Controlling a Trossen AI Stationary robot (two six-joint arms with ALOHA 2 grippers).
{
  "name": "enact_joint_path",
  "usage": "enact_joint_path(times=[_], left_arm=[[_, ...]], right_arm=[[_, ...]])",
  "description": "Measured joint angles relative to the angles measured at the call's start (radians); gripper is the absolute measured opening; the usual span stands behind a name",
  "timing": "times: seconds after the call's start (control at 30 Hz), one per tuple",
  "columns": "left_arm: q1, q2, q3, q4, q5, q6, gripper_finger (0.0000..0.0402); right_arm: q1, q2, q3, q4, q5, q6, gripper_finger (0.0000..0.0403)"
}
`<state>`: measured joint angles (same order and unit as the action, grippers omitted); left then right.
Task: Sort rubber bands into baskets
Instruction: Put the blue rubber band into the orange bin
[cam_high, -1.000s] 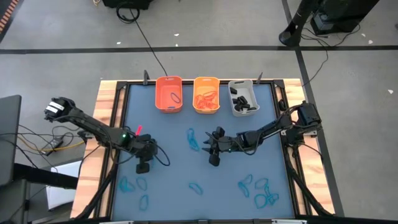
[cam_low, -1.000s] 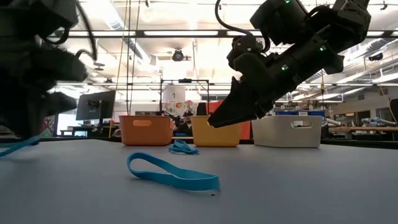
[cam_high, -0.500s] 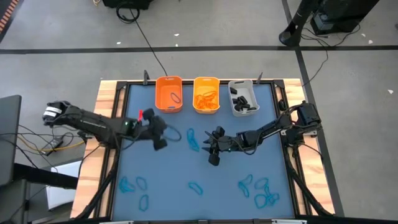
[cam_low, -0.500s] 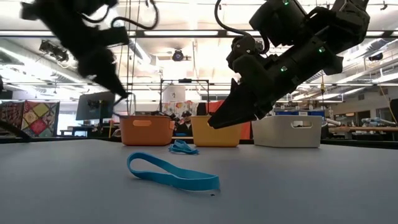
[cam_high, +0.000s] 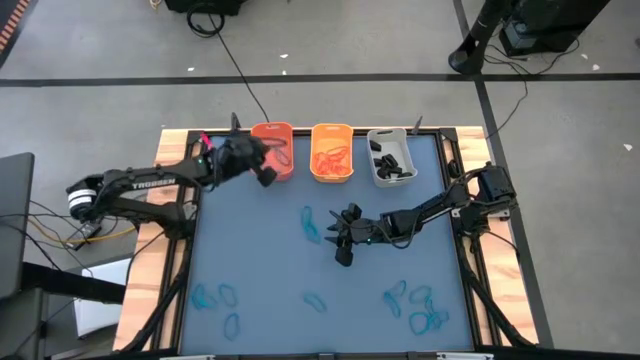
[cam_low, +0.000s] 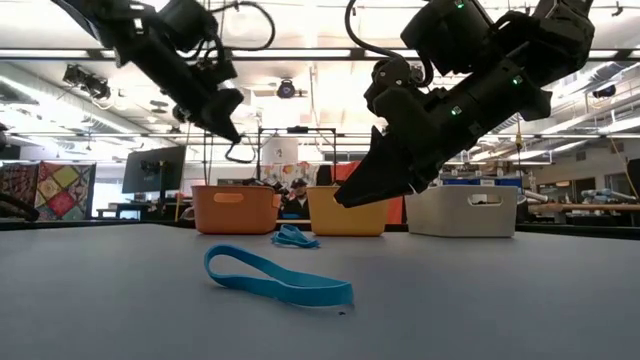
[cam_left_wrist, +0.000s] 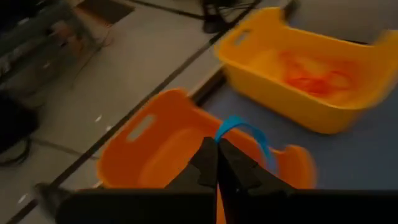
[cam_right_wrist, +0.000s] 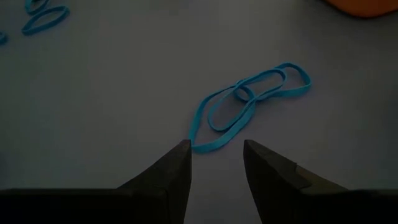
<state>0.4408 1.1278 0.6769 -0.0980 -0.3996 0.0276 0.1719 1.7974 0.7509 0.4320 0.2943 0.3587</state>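
Observation:
Three baskets stand in a row at the table's far edge: orange (cam_high: 272, 152), yellow-orange (cam_high: 332, 152) holding orange bands, and grey-white (cam_high: 390, 158) holding black ones. My left gripper (cam_high: 266, 176) hangs over the orange basket (cam_left_wrist: 155, 149), shut on a blue rubber band (cam_left_wrist: 245, 134). At mid-table my right gripper (cam_high: 338, 243) stands open just above the surface. Its fingers (cam_right_wrist: 180, 165) point at a tangle of blue bands (cam_right_wrist: 249, 102) lying flat, without touching it. My left gripper pinches the blue band at one end of its loop (cam_left_wrist: 221, 138) between its shut fingertips. The fingers slant downward from the table's left toward the basket. The band's loop (cam_low: 240, 153) curls free beyond and below the tips, clear of the basket.
More blue bands lie flat on the table at near left (cam_high: 218, 298), near centre (cam_high: 315, 300) and near right (cam_high: 415, 305). One blue band (cam_low: 280, 280) lies close to the low camera. The orange basket holds a blue band (cam_high: 283, 157).
My left gripper has risen from the table's near-left part and swung toward the far edge, turning as it went. It stays shut on the blue band, which now hangs over the orange basket.

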Motion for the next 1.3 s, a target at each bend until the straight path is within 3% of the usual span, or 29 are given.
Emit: enact_joint_path(times=[0.23,0.5,0.63,0.83,1.03,1.3], left_arm=[[0.118,0.069,0.0,0.02,0.01,-0.004,0.0026],[0.122,0.18,0.0,0.043,0.01,-0.032,0.0146],[0.122,0.189,0.0,0.054,-0.027,-0.032,0.0184],[0.122,0.166,0.0,0.069,-0.055,-0.026,0.0193],[0.097,0.103,0.0,0.002,0.056,-0.033,0.0193],[-0.006,0.037,0.0,-0.092,0.065,-0.065,0.0193]], right_arm=[[0.0,0.0,0.0,0.0,0.0,-0.013,0.0158],[0.003,0.0,0.0,0.0,-0.001,-0.005,0.0158],[0.003,0.0,0.0,0.0,-0.001,0.005,0.0158],[0.003,0.0,0.0,0.0,-0.003,0.0,0.0158],[0.003,0.0,0.0,-0.001,-0.011,-0.008,0.0158],[0.005,0.001,0.0,-0.001,-0.012,0.013,0.0158]])
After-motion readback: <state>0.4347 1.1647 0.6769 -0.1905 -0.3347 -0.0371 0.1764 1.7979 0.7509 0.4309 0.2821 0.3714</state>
